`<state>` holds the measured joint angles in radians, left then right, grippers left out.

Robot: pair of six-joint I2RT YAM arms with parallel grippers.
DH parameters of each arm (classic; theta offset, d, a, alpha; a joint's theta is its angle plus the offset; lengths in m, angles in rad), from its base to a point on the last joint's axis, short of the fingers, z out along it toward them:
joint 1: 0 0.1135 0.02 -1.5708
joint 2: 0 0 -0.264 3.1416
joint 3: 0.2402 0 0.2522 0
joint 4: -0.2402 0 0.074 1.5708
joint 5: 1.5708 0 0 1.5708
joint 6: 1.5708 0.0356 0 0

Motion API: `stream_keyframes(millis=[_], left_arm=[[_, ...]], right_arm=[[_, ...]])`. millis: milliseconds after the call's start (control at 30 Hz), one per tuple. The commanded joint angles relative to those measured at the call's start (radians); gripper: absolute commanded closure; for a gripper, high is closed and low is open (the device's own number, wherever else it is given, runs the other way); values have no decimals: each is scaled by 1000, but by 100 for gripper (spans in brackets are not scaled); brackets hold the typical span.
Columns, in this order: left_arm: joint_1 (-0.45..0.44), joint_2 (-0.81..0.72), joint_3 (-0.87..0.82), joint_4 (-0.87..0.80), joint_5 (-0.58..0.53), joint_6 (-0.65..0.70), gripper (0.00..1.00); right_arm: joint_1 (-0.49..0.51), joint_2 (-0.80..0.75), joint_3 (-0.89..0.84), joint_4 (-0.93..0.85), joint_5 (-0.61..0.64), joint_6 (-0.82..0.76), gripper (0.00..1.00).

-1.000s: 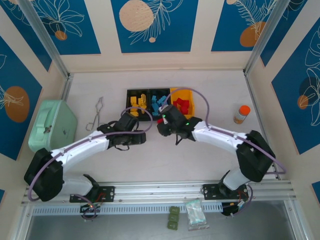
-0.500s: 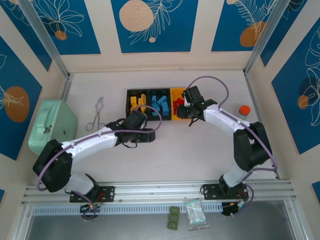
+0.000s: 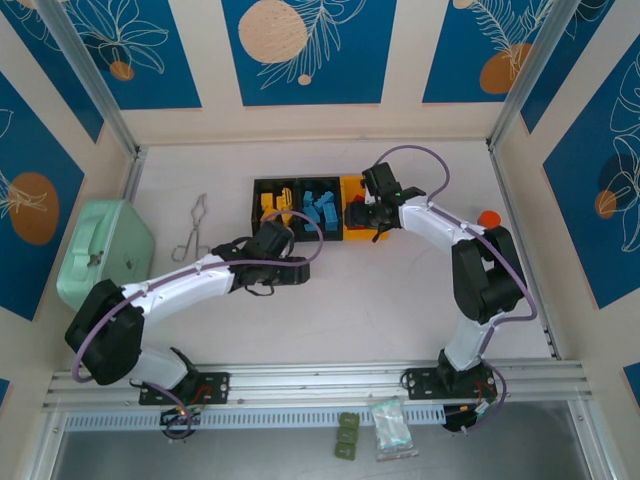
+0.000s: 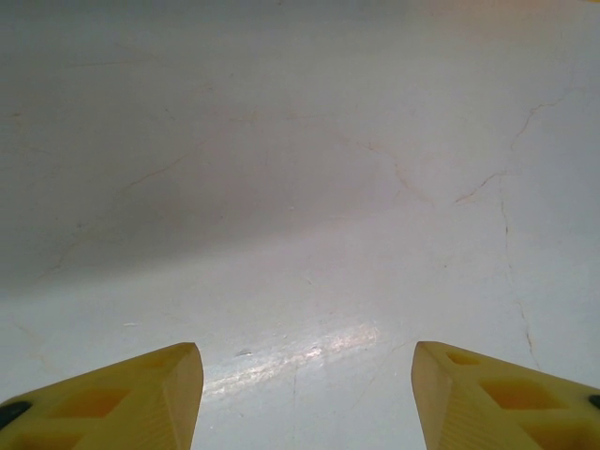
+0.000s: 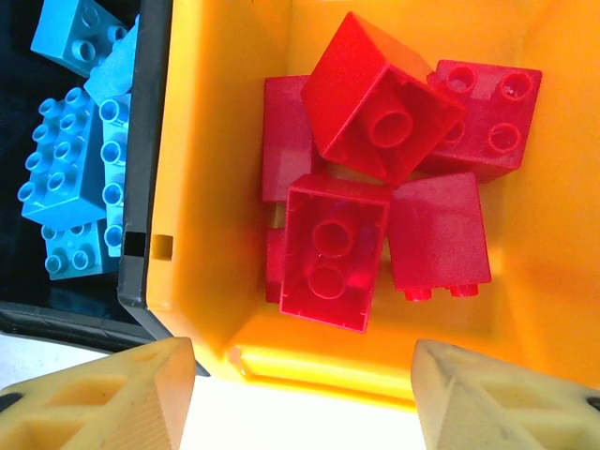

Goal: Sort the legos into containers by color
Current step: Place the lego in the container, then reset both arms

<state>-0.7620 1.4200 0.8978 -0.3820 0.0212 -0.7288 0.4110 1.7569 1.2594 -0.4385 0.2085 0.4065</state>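
Observation:
Three joined containers stand in a row at the back of the table. The left black bin [image 3: 258,187] holds yellow legos [image 3: 274,203]. The middle black bin [image 5: 150,141] holds blue legos [image 5: 75,178]. The yellow bin [image 5: 216,187] holds several red legos [image 5: 333,253], one lying underside up. My right gripper [image 5: 300,361] hangs open over the yellow bin's near wall, with nothing between its fingers; from above it [image 3: 362,213] is at that bin. My left gripper [image 4: 305,375] is open over bare white table, in front of the bins [image 3: 292,268].
A mint-green lidded box [image 3: 100,250] sits at the left edge, with metal tongs [image 3: 192,228] beside it. An orange-capped bottle [image 3: 487,219] stands at the right, partly behind my right arm. A small bag [image 3: 390,428] lies below the front rail.
My right arm has swung from the table's middle to over the yellow bin, and its jaws have opened. The left arm shifted slightly right early on, then held still.

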Motion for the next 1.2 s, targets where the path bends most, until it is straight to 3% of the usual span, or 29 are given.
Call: stream_keyframes(millis=[0, 233, 267, 300, 433, 533, 633, 700, 767, 867, 1033, 1167], left_arm=[[-5, -40, 6, -33, -47, -2, 39], [49, -92, 9, -89, -115, 26, 11], [62, -105, 9, -98, -133, 33, 6], [73, -116, 8, -108, -157, 40, 0], [159, -175, -13, -115, -229, 100, 1], [229, -236, -37, -94, -264, 154, 1], [270, -313, -83, -45, -365, 212, 1], [282, -369, -138, 30, -460, 272, 1], [301, -429, -217, 144, -517, 358, 1], [319, -512, -351, 339, -647, 461, 1], [339, -567, -557, 724, -701, 721, 1], [428, -414, -623, 965, -696, 718, 1]], right_arm=[[-4, -93, -21, -11, -18, 9, 35], [-20, -238, -144, 8, -27, 21, 21], [-24, -266, -173, 25, -25, 24, 0], [-30, -295, -207, 48, -26, 25, 1], [-50, -412, -331, 133, -20, 34, 1], [-51, -468, -373, 133, 105, 44, 1], [-46, -515, -428, 157, 295, 51, 1], [-44, -551, -493, 236, 392, 4, 1], [-16, -601, -604, 430, 511, -118, 1], [-17, -635, -699, 621, 604, -231, 1], [-105, -605, -707, 579, 579, -195, 1], [-149, -536, -791, 815, 543, -244, 1]])
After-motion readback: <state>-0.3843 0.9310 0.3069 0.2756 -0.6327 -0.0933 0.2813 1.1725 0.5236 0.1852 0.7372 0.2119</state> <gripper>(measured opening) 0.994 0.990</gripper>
